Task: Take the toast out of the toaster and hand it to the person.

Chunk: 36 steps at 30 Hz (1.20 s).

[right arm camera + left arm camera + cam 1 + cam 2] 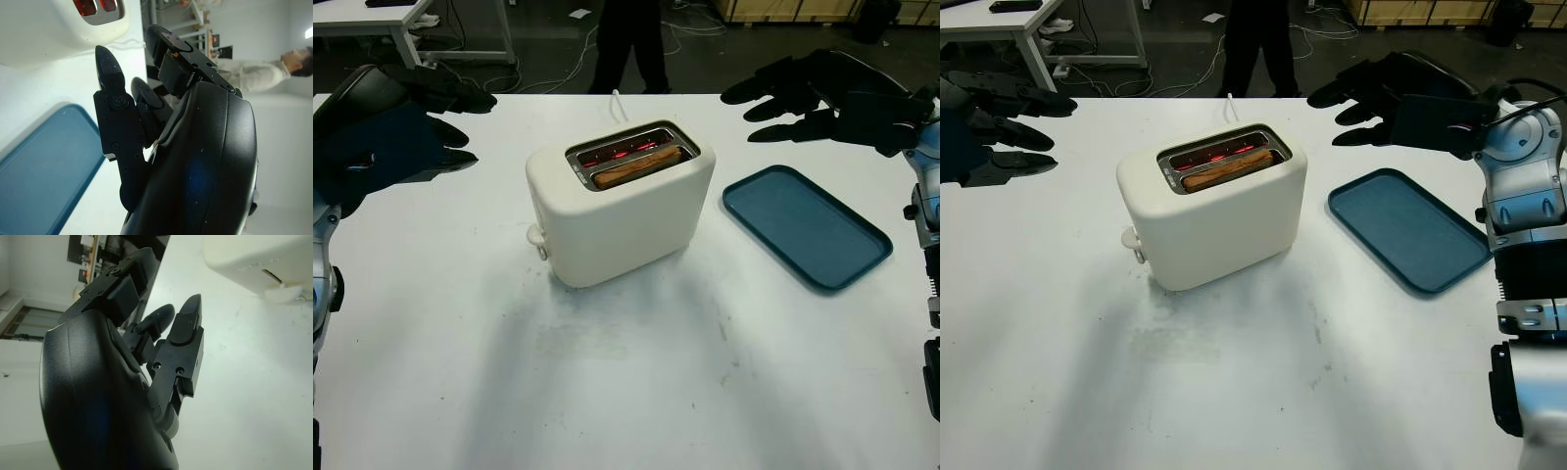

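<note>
Toast [636,167]: seated in the front slot of the cream toaster [622,211], mid-table
Left hand [386,132]: held open, left of the toaster
Right hand [822,98]: held open above the blue tray [806,225]
Person [626,44]: stood behind the table

Head stereo pair: high, facing forward and down over table [607,392]; both share toaster [622,211] and tray [803,227]. Left wrist camera: close behind left hand [122,382], toward toaster. Right wrist camera: close behind right hand [161,142], toward toaster, tray.
</note>
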{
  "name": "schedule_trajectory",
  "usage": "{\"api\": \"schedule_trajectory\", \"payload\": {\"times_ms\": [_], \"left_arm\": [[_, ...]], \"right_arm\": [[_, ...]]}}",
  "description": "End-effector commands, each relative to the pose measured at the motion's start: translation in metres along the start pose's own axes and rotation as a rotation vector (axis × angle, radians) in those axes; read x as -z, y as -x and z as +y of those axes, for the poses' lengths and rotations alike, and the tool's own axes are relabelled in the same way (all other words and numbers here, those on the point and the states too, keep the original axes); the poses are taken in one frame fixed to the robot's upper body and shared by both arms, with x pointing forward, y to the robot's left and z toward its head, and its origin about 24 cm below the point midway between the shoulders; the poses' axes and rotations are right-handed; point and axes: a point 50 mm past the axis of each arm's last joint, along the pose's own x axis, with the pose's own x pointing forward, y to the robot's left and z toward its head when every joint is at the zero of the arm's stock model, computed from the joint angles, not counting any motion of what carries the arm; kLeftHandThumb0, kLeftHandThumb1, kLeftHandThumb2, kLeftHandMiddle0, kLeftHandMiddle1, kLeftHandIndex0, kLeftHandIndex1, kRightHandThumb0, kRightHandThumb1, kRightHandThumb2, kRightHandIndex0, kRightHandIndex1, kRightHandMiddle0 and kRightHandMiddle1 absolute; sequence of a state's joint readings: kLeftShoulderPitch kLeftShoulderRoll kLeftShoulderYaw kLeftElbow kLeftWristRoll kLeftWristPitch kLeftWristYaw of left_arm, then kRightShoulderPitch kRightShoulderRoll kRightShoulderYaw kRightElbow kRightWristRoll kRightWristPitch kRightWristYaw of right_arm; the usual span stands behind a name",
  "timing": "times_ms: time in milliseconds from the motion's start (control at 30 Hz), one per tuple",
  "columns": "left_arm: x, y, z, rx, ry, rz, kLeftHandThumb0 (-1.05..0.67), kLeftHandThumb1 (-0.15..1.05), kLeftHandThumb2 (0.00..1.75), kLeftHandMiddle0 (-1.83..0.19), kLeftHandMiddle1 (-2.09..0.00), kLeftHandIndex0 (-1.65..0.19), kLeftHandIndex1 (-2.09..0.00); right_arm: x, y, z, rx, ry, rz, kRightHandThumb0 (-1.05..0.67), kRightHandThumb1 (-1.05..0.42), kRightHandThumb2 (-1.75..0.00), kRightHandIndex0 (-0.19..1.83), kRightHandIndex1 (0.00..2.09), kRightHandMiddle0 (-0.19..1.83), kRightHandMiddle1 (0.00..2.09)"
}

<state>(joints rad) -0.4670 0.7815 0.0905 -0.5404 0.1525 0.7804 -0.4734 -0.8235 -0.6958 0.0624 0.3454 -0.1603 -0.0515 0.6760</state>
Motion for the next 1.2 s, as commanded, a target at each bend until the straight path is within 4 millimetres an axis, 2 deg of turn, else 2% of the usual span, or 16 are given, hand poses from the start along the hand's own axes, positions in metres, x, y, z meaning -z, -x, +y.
{"api": "schedule_trajectory", "payload": {"times_ms": [0,300,533,933,1167], "left_arm": [[0.0002,-0.0004,0.0002,-0.012,-0.017,-0.002,0.05,0.86,0.0,-0.72,-0.54,-0.79,-0.09],[-0.0013,-0.0016,0.0007,-0.022,-0.011,-0.009,0.06,0.86,0.0,-0.71,-0.53,-0.78,-0.08],[-0.0036,-0.0015,0.0037,-0.035,-0.015,-0.051,0.28,0.76,0.0,-0.69,-0.52,-0.78,-0.07],[-0.003,-0.0023,0.0044,-0.027,-0.015,-0.051,0.23,0.76,0.0,-0.69,-0.52,-0.78,-0.06],[-0.0041,-0.0018,0.0038,-0.029,-0.006,-0.045,0.31,0.75,0.0,-0.68,-0.51,-0.76,-0.05]], "right_arm": [[0.0011,0.0017,-0.0017,0.02,0.013,-0.005,-0.29,-0.92,-0.01,0.82,0.06,0.75,0.02],[-0.0007,0.0029,-0.0032,0.019,0.034,0.0,-0.31,-0.92,-0.03,0.81,0.04,0.74,0.01],[-0.0017,0.0038,-0.0041,0.022,0.033,0.009,-0.31,-0.92,-0.03,0.8,0.03,0.73,0.0],[-0.0019,0.0039,-0.0044,0.021,0.038,0.014,-0.37,-0.92,-0.04,0.8,0.02,0.73,0.0],[-0.0012,0.0045,-0.0038,0.027,0.041,0.003,-0.34,-0.92,-0.03,0.83,0.03,0.74,0.01]]}}
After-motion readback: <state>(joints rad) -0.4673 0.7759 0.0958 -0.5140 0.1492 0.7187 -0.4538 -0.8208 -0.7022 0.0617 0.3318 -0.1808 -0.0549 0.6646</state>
